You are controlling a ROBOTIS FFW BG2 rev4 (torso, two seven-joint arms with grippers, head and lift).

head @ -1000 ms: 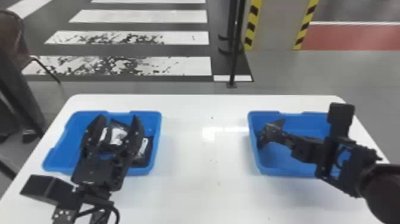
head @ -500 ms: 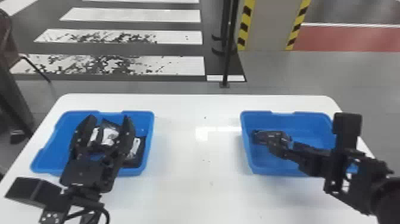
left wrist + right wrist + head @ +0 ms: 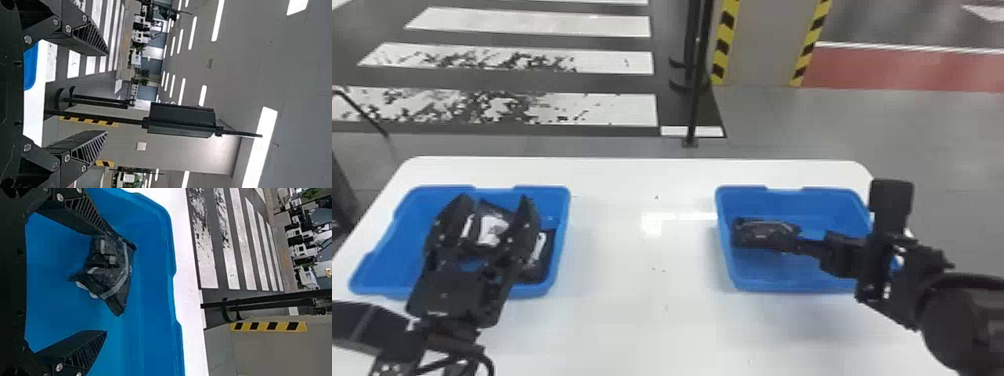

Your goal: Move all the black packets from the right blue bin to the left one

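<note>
White table point(image 3: 642, 310), crumpled black packet point(image 3: 107, 268)

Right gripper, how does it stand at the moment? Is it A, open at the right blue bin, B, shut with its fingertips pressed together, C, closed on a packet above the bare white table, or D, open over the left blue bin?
A: the right gripper has its two fingers wide apart at the right blue bin, where a black packet lies.
</note>
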